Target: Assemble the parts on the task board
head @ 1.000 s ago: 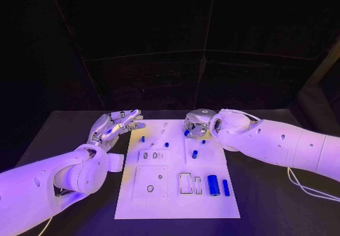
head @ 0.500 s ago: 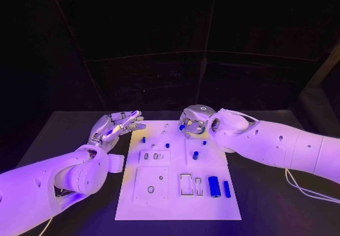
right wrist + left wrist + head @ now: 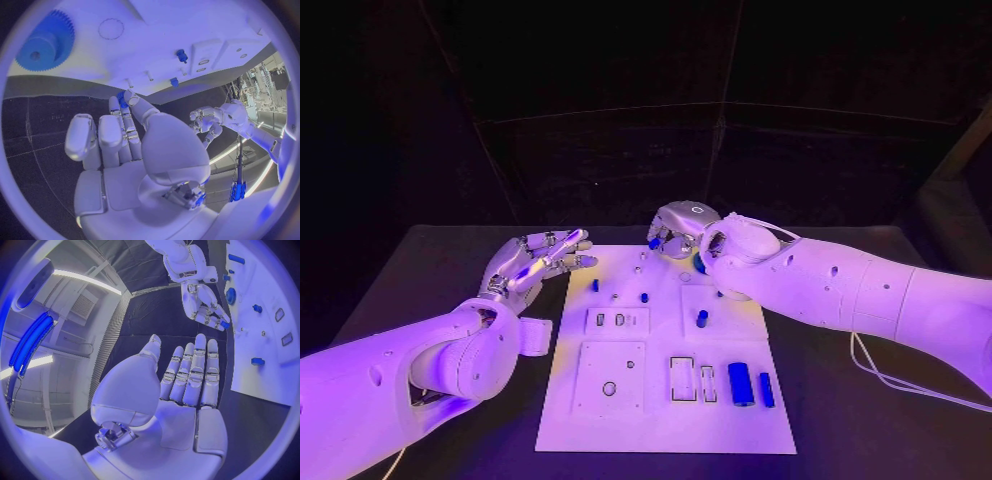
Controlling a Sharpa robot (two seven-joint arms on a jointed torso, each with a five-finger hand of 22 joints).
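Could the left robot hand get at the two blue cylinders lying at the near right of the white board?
Probably not easily. The left robot hand is open beside the task board's far left edge, while the blue cylinders lie across it, nearer the right arm. Nothing covers them.

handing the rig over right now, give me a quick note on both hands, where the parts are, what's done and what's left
Right hand: over the far edge of the task board, pinching a small blue part at its fingertips.
Left hand: open, fingers apart, holding nothing, beside the board's far left corner.
Parts: two blue cylinders lie side by side near the board's right edge; small blue pieces sit mid-board; a blue gear lies on the board.
Done: one part is picked up.
Left: seat the held part, then likely the cylinders; several slots look unfilled.
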